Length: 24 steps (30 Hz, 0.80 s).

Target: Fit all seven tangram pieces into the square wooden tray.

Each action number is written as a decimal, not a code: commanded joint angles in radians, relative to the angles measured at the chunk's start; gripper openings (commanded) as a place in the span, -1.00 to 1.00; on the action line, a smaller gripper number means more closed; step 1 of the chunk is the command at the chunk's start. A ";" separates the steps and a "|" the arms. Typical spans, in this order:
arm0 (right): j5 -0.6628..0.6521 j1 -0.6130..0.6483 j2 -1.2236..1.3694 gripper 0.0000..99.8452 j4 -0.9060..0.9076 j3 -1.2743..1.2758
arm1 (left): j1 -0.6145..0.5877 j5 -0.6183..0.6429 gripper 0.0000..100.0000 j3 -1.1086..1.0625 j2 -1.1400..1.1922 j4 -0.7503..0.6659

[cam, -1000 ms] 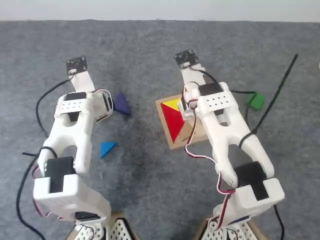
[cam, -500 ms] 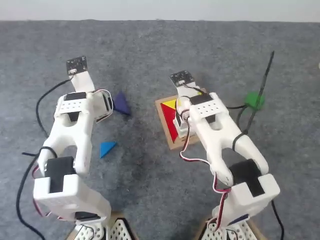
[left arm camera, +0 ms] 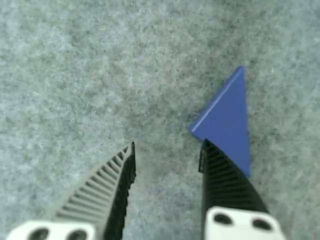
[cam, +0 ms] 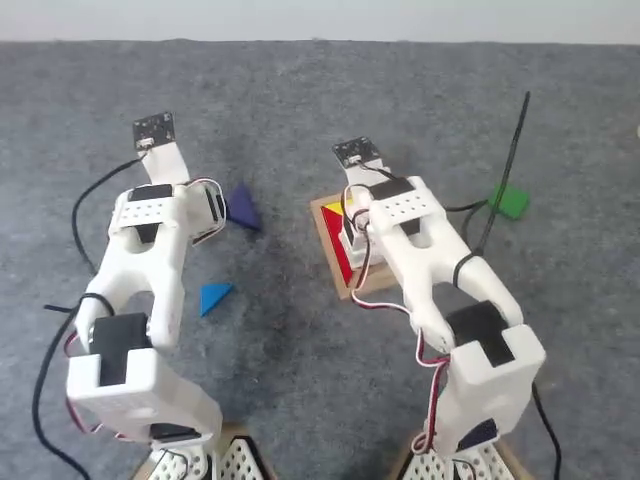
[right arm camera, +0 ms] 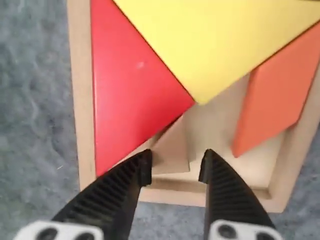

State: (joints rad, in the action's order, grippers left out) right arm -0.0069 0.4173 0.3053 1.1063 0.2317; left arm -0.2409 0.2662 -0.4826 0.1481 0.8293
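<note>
The tray point(right arm camera: 80, 100) sits near the middle of the bench point(cam: 300, 100), a little toward its right edge, under the right arm. Inside it, a red triangle point(right arm camera: 125, 100) lies along one wall, with a yellow triangle point(right arm camera: 215, 40) touching it and an orange piece point(right arm camera: 275, 95) beside the yellow one. The right gripper point(right arm camera: 176, 162) hangs over the tray's near rim with its fingers apart. A pale wood-coloured patch point(right arm camera: 171, 150) lies between the tips; I cannot tell whether it is a piece or bare tray floor.

The left gripper point(left arm camera: 167, 150) is over the bench's left half, fingers spread and holding nothing. One fingertip point(left arm camera: 207, 152) is at the edge of a dark blue triangle point(left arm camera: 227, 120) that lies flat on the bench. A light blue triangle point(cam: 214, 297) lies nearer the front edge, just beside the left arm. A green piece point(cam: 512, 202) lies toward the right edge, well apart from the tray.
</note>
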 commanded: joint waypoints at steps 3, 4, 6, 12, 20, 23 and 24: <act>0.005 0.007 0.047 -0.88 0.048 -0.017 | -0.005 -0.008 -0.58 0.012 -0.037 -0.018; -0.005 0.012 0.047 -0.86 0.053 -0.017 | -0.005 -0.008 -0.58 0.012 -0.037 -0.018; -0.031 0.028 0.051 -0.79 0.082 -0.017 | -0.005 -0.008 -0.58 0.012 -0.037 -0.018; -0.034 0.021 0.051 -0.68 0.110 -0.014 | -0.005 -0.008 -0.58 0.012 -0.037 -0.018; -0.071 -0.120 0.059 -0.69 0.068 -0.058 | -0.006 -0.008 -0.58 0.012 -0.038 -0.015; -0.094 -0.142 0.093 -0.69 0.070 -0.104 | -0.006 -0.008 -0.58 0.012 -0.038 -0.015; -0.097 -0.140 0.102 -0.68 0.070 -0.118 | -0.006 -0.008 -0.58 0.012 -0.038 -0.015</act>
State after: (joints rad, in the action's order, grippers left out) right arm -0.0790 0.3069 0.3636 1.1845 0.1504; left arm -0.2409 0.2662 -0.4826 0.1481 0.8293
